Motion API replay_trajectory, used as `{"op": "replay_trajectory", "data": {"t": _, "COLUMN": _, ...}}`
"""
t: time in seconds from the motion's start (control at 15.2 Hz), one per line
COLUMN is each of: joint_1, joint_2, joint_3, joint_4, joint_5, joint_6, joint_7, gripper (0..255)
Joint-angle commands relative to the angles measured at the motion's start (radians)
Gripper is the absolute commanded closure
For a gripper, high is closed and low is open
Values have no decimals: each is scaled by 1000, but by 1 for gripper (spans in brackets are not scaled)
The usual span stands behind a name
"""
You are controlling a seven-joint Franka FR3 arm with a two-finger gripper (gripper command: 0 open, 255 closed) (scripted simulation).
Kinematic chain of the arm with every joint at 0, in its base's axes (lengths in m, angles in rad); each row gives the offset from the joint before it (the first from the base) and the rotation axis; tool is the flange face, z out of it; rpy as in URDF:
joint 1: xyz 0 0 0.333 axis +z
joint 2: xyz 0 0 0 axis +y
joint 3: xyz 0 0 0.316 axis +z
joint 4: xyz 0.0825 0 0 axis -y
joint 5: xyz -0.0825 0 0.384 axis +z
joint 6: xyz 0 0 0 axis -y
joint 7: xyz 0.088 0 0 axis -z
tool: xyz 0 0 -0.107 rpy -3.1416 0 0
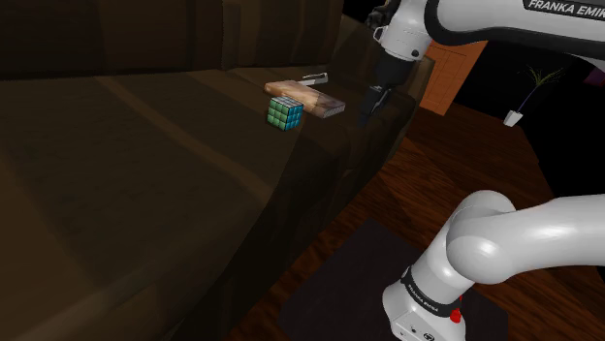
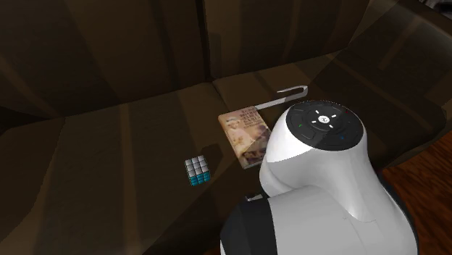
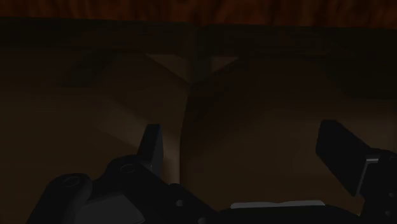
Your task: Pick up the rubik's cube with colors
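The rubik's cube (image 1: 285,113), with green, blue and white tiles, rests on the dark brown couch seat (image 1: 145,174), a little apart from the near end of a book. From the second exterior view the cube (image 2: 196,171) lies apart from the book, toward that view's left. My black gripper (image 1: 373,105) hangs over the seat's front edge, to the shoulder view's right of the cube and well clear of it. In the wrist view the gripper (image 3: 248,153) stands open with nothing between its fingers, above the dim couch surface.
A book with a pictured cover (image 2: 246,134) lies beside the cube, and a thin pale bent object (image 2: 286,94) lies behind it near the backrest (image 2: 145,51). Wooden floor (image 1: 456,165), an orange cabinet (image 1: 451,73) and a potted plant (image 1: 528,97) lie off the couch.
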Motion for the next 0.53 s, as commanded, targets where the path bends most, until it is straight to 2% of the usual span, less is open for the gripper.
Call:
{"op": "replay_trajectory", "data": {"t": 0.0, "joint_1": 0, "joint_2": 0, "joint_3": 0, "joint_4": 0, "joint_5": 0, "joint_6": 0, "joint_7": 0, "gripper": 0}}
{"op": "replay_trajectory", "data": {"t": 0.46, "joint_1": 37, "joint_2": 179, "joint_3": 102, "joint_4": 136, "joint_5": 71, "joint_6": 72, "joint_7": 130, "gripper": 0}}
